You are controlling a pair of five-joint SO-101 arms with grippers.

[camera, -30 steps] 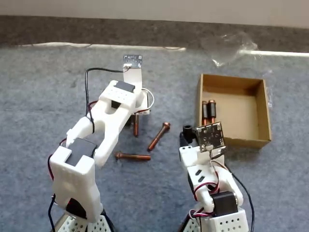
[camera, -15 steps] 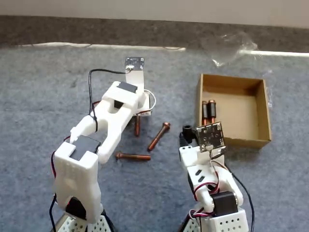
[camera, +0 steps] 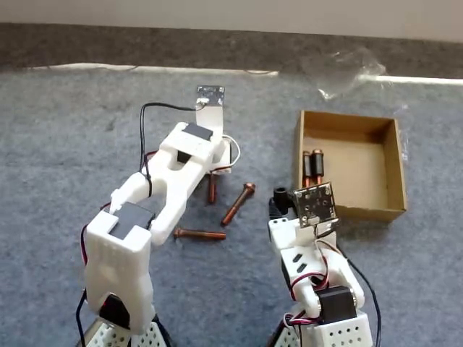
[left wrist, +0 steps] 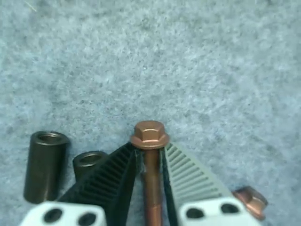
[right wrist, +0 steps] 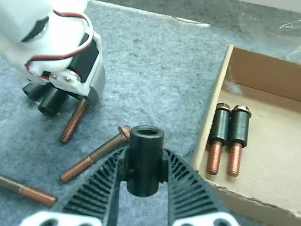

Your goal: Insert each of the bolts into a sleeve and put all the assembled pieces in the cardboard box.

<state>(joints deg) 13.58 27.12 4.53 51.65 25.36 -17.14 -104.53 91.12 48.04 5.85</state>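
Well left of the cardboard box [camera: 358, 172]: left hand [left wrist: 149, 148] clamped on a bolt [left wrist: 149, 134], two dark sleeves [left wrist: 44, 165] lying on their sides close by. Nearer the box, on the grey bench [camera: 65, 144]: two loose bolts [camera: 239, 204]. Just left of the box: right hand [right wrist: 145, 156] gripping one sleeve [right wrist: 146, 141]. Inside the box, by its left wall: two assembled pieces [camera: 311, 168].

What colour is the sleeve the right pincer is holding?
The sleeve is black; the right wrist view shows it best.
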